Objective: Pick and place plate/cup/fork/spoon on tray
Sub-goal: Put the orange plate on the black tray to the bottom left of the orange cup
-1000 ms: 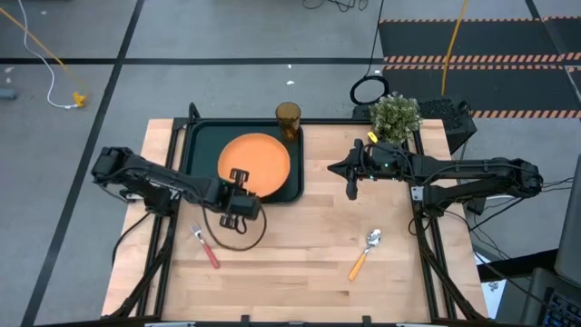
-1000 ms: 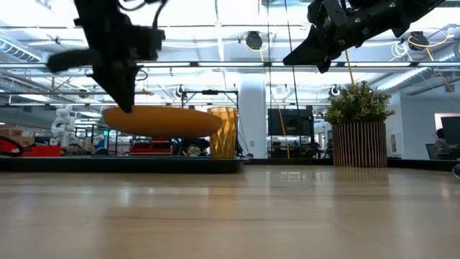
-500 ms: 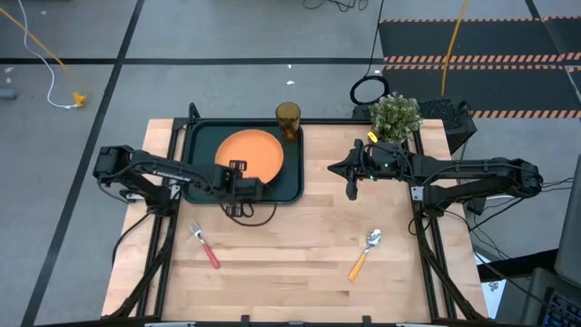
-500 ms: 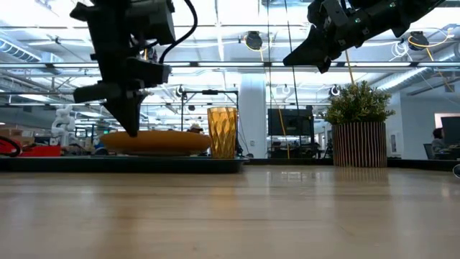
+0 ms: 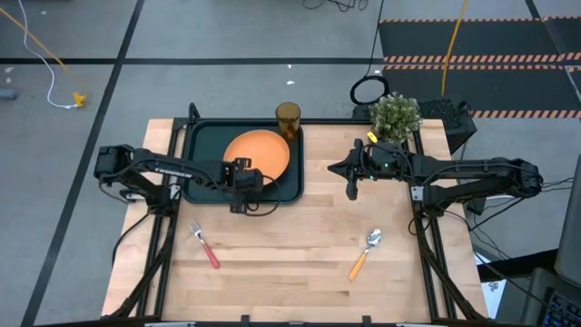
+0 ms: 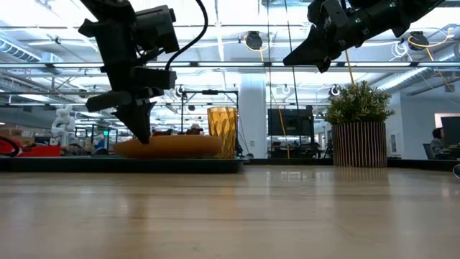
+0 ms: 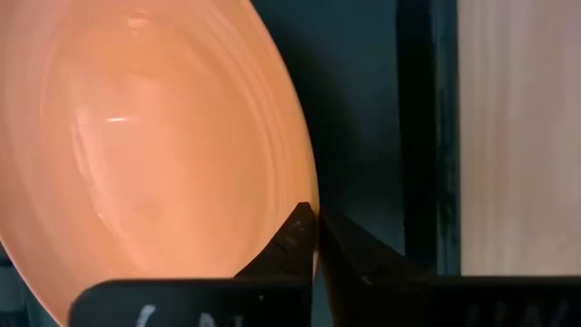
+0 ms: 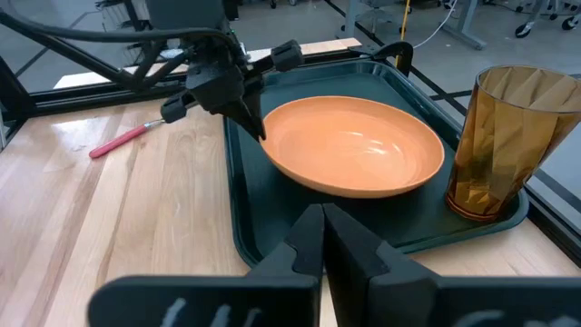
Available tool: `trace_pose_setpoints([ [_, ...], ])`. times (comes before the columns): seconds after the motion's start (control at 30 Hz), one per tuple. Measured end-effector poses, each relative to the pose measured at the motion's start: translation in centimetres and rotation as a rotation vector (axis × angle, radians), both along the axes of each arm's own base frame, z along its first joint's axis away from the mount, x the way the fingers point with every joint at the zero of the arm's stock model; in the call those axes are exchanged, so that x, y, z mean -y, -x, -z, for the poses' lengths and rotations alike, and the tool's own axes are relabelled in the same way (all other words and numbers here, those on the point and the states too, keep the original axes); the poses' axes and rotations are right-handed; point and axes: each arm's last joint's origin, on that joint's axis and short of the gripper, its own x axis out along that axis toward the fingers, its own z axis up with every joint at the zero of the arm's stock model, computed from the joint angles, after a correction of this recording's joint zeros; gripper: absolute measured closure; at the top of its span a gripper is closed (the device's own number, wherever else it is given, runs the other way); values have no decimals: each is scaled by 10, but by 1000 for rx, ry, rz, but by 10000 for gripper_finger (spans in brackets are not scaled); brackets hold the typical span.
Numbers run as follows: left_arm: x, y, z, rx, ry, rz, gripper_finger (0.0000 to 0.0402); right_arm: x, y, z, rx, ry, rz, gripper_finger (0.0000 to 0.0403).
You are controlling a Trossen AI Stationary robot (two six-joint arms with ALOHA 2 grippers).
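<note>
The orange plate [image 5: 260, 153] is over the dark tray [image 5: 201, 145], low above its floor, beside the amber cup [image 5: 288, 118], which stands in the tray's far right corner. My left gripper [image 5: 243, 178] is shut on the plate at the tray's near side; it also shows in the low view [image 6: 144, 135] and the right wrist view [image 8: 257, 129]. My right gripper [image 5: 352, 188] is shut and empty, in the air right of the tray. The pink-handled fork [image 5: 205, 246] and the orange-handled spoon [image 5: 365, 252] lie on the table near its front. My left gripper pinches the plate's rim [image 7: 307, 195] between its two fingers, at the plate's near left edge. One finger is on the plate's upper face and one outside it. The fingers [image 6: 141, 128] point down from above. The plate [image 8: 354, 150] lies about level, its underside down at the tray floor.
A potted green plant [image 5: 396, 116] stands at the table's far right, behind my right arm. The tray's raised rim [image 7: 422, 136] runs close beside my left fingers. Bare wood lies between the fork and the spoon.
My left gripper has gone toward the table's far edge and down, still shut on the plate. The plate has come from above the tray's near rim to low over the tray floor, beside the cup.
</note>
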Motion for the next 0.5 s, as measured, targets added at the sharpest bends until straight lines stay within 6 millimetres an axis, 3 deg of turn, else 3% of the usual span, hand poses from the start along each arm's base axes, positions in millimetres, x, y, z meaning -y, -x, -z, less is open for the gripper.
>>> trace_pose_setpoints([
  [0.5,-3,-6,-1,71,-11,3,365,0,0,0,0,0,0,403],
])
